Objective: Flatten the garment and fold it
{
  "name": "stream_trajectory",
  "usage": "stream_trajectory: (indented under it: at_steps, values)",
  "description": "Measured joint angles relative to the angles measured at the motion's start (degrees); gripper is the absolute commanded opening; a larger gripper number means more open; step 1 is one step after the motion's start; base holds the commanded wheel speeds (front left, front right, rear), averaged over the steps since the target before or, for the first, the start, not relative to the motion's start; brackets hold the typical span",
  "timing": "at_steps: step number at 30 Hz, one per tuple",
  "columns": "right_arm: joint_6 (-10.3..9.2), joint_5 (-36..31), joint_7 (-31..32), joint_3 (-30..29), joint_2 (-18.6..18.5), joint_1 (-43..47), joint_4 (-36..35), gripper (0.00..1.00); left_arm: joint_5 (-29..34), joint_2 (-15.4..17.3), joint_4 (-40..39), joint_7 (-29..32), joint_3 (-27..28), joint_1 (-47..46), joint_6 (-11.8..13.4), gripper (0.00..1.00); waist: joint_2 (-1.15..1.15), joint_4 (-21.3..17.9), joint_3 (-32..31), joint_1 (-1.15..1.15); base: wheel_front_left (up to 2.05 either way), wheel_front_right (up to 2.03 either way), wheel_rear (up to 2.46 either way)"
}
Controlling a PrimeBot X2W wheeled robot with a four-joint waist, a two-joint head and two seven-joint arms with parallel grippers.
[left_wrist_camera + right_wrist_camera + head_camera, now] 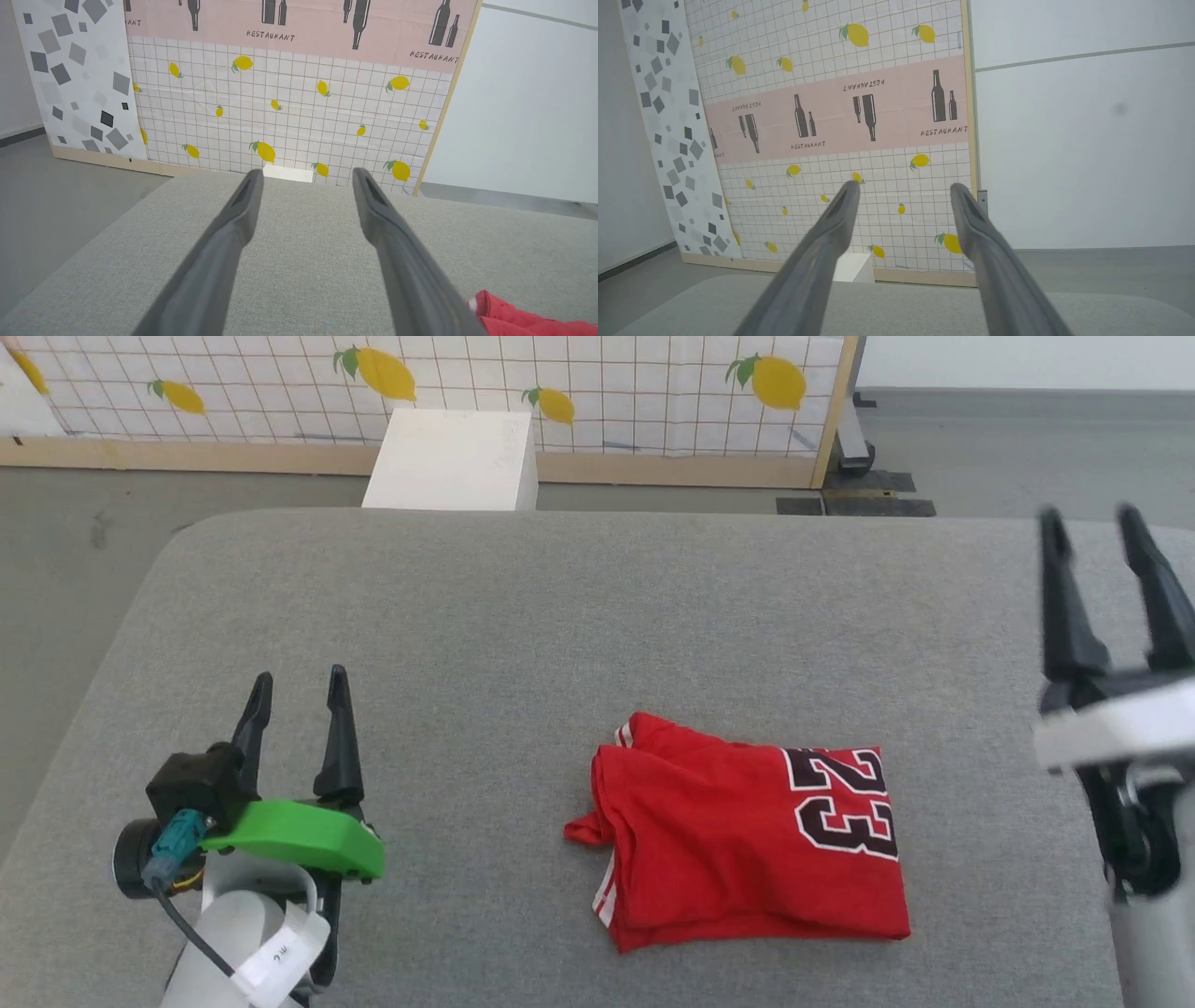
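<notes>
Left gripper (301, 674): one, being held well above the near left of the table, its two dark fingers (338, 737) being kept spread apart with nothing being gripped between them; in the left wrist view (307, 172) bare cloth is being seen through the gap.
Green cover (299, 835): one, being carried on the left wrist.
Garment (747, 840): one red T-shirt, being left folded into a rough rectangle on the near middle of the table, well apart from both grippers; one corner is being caught in the left wrist view (514, 319).
Number (845, 800): one "23", being shown on the shirt's right part.
Striped trim (605, 896): two spots being shown at the shirt's left edge.
Right gripper (1090, 513): one, being held up at the right edge, its two fingers being kept wide apart and nothing being grasped (904, 185).
Table (560, 616): one, grey cloth-covered.
White box (453, 457): one, being seen behind the table.
Lemon-print panel (607, 429): one, five lemons being counted in the head view.
</notes>
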Motion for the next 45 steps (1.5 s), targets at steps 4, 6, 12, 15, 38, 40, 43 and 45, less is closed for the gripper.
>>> stream_trajectory:
  at_steps: [4, 6, 12, 15, 38, 40, 43, 45]
  values:
    - [0.00, -3.4, -3.2, -5.0, 2.3, 5.7, -1.0, 1.00, 0.2, 0.1, 0.3, 0.0, -0.4, 0.8, 0.0, 1.00, 0.00, 0.2, -0.5, 0.00, 0.00, 0.00, 0.00]
    - [0.00, -4.6, -3.7, -7.0, 3.5, 8.4, -1.3, 1.00, -0.1, 0.1, 0.3, 0.5, -0.6, 1.2, -0.1, 1.00, 0.00, 0.4, -0.8, 0.00, 0.00, 0.00, 0.00]
    - [0.00, -7.3, -3.8, -8.2, 5.9, 14.2, -1.7, 1.00, -0.6, 0.0, 0.5, 1.3, -1.4, 2.1, -0.6, 1.00, 0.00, 0.5, -1.2, 0.00, 0.00, 0.00, 0.00]
    - [0.00, -7.7, -3.3, -7.6, 6.4, 16.5, -1.7, 1.00, -0.8, 0.0, 1.2, 1.5, -1.8, 2.3, -0.7, 1.00, 0.00, 0.6, -1.1, 0.00, 0.00, 0.00, 0.00]
    - [0.00, -9.9, -2.6, -3.8, 7.2, 19.1, -0.5, 1.00, -1.2, -0.5, 5.0, 1.5, -3.8, 2.5, -1.0, 1.00, 0.00, 0.2, -0.1, 0.00, 0.00, 0.00, 0.00]
    - [0.00, -10.0, -2.6, -3.9, 7.3, 19.1, -0.5, 1.00, -1.2, -0.5, 5.0, 1.4, -3.9, 2.6, -1.0, 1.00, 0.00, 0.2, 0.0, 0.00, 0.00, 0.00, 0.00]
    - [0.00, -10.0, -2.6, -4.1, 7.4, 19.1, -0.4, 1.00, -1.2, -0.5, 5.0, 1.0, -4.0, 2.6, -1.0, 1.00, 0.00, 0.2, 0.2, 0.00, 0.00, 0.00, 0.00]
    - [0.00, -10.0, -2.6, -4.1, 7.5, 19.1, -0.3, 1.00, -1.2, -0.5, 5.0, 1.0, -4.0, 2.6, -1.0, 1.00, 0.00, 0.2, 0.3, 0.00, 0.00, 0.00, 0.00]
